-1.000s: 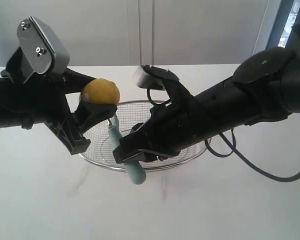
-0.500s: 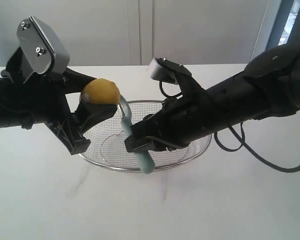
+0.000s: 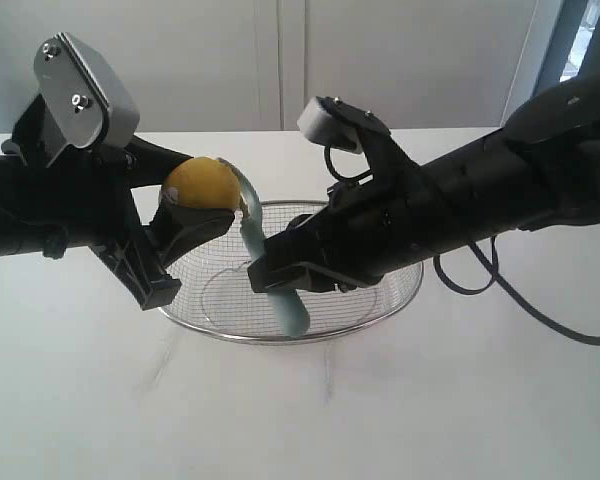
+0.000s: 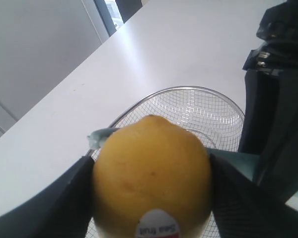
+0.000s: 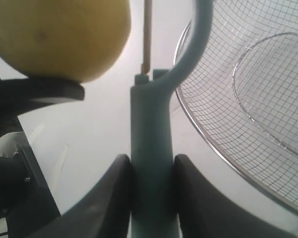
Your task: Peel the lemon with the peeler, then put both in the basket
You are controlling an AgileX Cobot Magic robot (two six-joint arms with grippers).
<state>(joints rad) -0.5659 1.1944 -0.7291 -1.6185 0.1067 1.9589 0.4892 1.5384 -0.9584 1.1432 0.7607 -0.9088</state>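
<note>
Lemon [image 3: 201,184]: small, round, plain yellow skin, no peeled patch visible. Red-and-white oval sticker [image 4: 158,229] sits on the side facing the left wrist cam. Left hand [image 3: 203,190] is closed round it, one dark finger on each side pressing the skin. Lemon is held up in the air by the left side of the basket [image 3: 405,292] in the exterior view, resting on nothing else.

Peeler [image 3: 250,232]: long teal handle, curved head w/ thin metal blade. Right hand [image 3: 280,276] is clamped on the handle approx mid-length, fingers [image 5: 111,198] tight on both sides. Handle end sticks out below the hand, in front of the basket mesh. Peeler stands near upright, head up, arching at the lemon's upper right side in the exterior view. Right wrist view shows a thin gap btwn blade and skin; actual contact can't tell.

Basket: silver wire mesh, shallow oval, thick rim, sitting on the white counter [image 3: 460,400] under both hands.
</note>
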